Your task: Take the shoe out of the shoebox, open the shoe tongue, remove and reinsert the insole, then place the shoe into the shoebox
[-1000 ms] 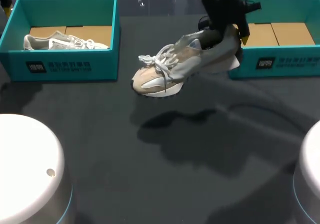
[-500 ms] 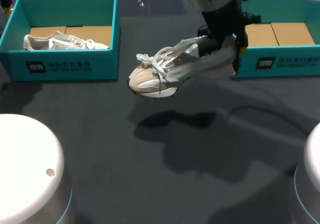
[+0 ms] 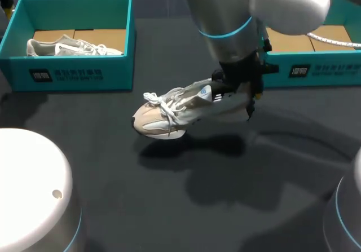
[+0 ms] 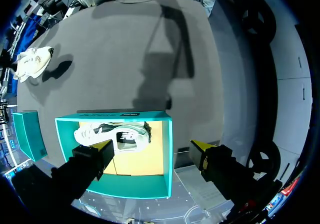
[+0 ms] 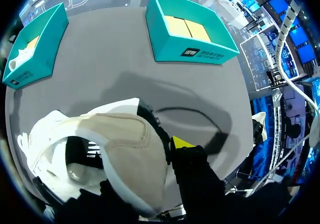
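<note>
A beige and white laced shoe (image 3: 175, 110) hangs well above the dark table, toe pointing left. My right gripper (image 3: 240, 91) is shut on the shoe's heel collar. In the right wrist view the shoe (image 5: 120, 149) fills the space under the right gripper (image 5: 152, 156); one yellow fingertip (image 5: 181, 143) presses outside the heel and the other is hidden inside the shoe. The empty teal shoebox (image 3: 316, 38) stands behind it at the right. My left gripper (image 4: 151, 149) is open, high above the left teal box (image 4: 167, 149).
The left teal box (image 3: 73, 74) at the back left holds a second pale shoe (image 3: 70, 46), also seen under the left gripper as the shoe (image 4: 112, 134). Two white arm bases (image 3: 28, 190) stand at the near corners. Dark table (image 3: 169, 195) lies between them.
My right arm has carried the shoe away from the right box, towards the left and the front, and lowered it, still well above the table. The left gripper stays open.
</note>
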### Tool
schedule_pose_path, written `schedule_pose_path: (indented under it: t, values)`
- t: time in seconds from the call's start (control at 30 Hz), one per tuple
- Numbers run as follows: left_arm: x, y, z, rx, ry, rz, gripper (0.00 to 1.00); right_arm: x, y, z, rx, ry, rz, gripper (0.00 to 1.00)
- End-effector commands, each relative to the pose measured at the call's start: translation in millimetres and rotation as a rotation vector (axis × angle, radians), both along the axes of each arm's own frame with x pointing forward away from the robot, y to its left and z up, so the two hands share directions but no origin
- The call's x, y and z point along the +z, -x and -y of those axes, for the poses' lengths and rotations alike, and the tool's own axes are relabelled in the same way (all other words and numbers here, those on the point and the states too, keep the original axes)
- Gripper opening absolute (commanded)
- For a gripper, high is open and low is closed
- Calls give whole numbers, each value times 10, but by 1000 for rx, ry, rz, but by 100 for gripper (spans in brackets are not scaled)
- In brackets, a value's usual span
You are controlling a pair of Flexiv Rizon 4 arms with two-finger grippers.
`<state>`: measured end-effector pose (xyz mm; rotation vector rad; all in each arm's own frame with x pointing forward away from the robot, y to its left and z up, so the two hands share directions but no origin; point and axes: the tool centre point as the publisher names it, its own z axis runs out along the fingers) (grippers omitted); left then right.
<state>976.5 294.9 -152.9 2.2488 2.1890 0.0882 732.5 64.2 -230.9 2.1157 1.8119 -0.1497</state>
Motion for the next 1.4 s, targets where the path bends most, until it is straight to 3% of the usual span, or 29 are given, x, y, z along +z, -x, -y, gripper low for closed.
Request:
schedule_pose_path:
  t: [0.03,0.43,0.57,0.73,1.4]
  values:
    - [3,11,-1,-1,-1,2,100,-263,79,48,8,-50,17,0]
    - [3,11,-1,-1,-1,2,100,-268,93,42,-1,-60,10,0]
    - [3,11,-1,-1,-1,2,100,-587,173,78,-30,-134,-22,0]
    - [3,11,-1,-1,-1,2,100,-799,226,69,-42,-151,-53,0]
    - [3,11,-1,-1,-1,2,100,-1183,463,76,-69,-154,-92,0]
